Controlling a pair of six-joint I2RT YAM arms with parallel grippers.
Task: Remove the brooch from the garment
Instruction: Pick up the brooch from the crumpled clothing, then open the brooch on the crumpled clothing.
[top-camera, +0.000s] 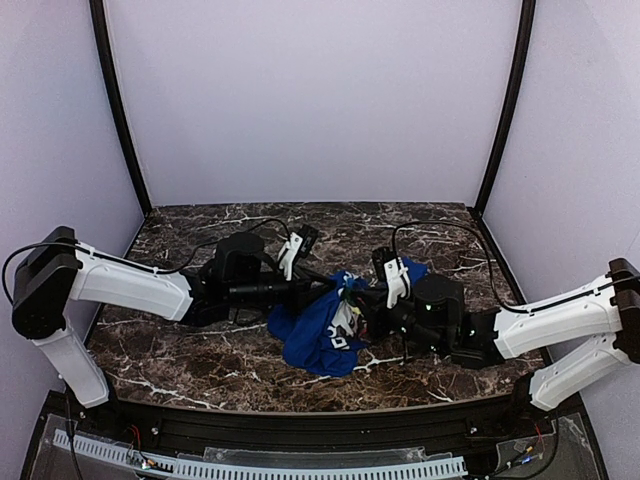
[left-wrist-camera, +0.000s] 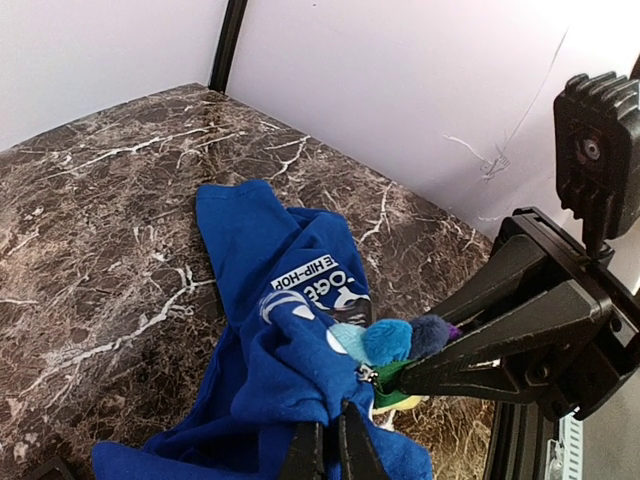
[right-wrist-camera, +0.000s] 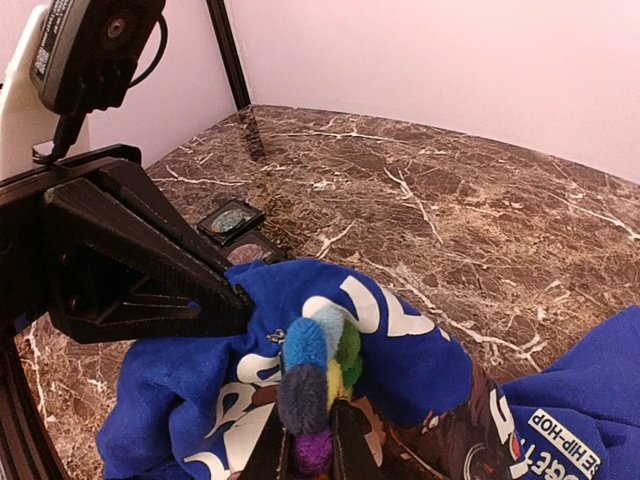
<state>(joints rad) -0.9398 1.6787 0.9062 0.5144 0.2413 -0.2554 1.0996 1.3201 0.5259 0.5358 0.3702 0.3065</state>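
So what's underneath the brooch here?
The bunched blue garment with white print lies directly under the brooch. The right gripper, shut on the brooch's lower end, hides the pin fastening and where it enters the cloth.

Blue garment (right-wrist-camera: 420, 360) with white print, brooch (right-wrist-camera: 315, 375) blue, green, yellow and purple, table (right-wrist-camera: 450, 200) brown white-veined marble.

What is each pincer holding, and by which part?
The left pincer pinches a fold of the blue garment; the right pincer grips the brooch at its purple end.

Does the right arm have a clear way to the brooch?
Probably yes: the brooch stands proud of the garment, nothing covers it, and the right gripper is shut on it.
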